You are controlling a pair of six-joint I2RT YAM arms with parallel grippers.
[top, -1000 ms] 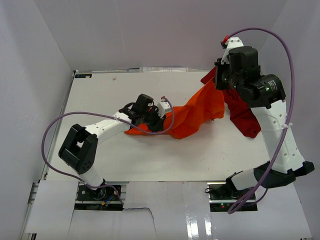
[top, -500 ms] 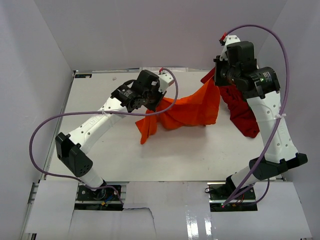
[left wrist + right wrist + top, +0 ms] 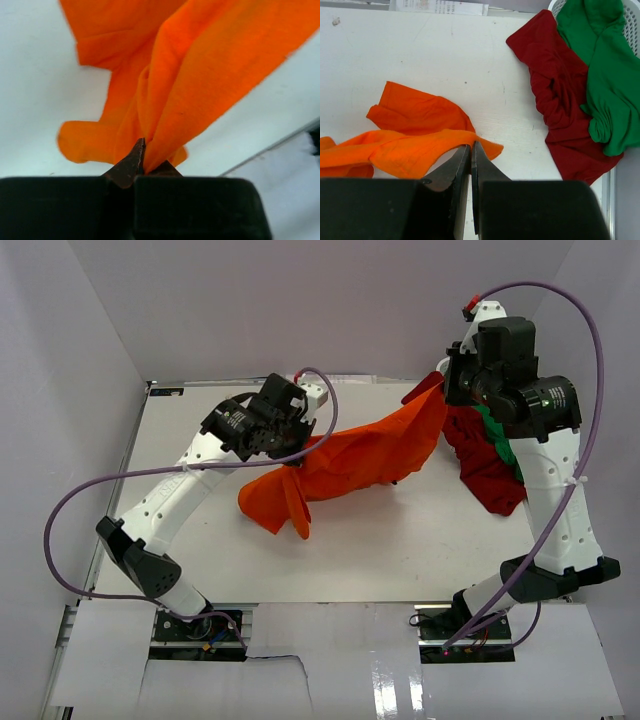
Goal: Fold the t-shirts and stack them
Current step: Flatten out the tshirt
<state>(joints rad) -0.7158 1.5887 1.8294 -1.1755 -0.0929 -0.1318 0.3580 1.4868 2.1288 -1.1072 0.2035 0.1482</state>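
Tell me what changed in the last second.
The left gripper closed on the orange t-shirt and lifted that end up and farther back, stretching it between both grippers. The right gripper stayed shut on the other end; the dark red t-shirt stayed put.

The white left arm (image 3: 178,492) and right arm (image 3: 557,490) have black joints, purple cables (image 3: 540,285) and dark pointed jaws.

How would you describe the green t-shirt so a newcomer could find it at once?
Look to the white table's far right corner. A dark red shirt lies crumpled there; the green t-shirt drapes over its right side, the only green cloth present.
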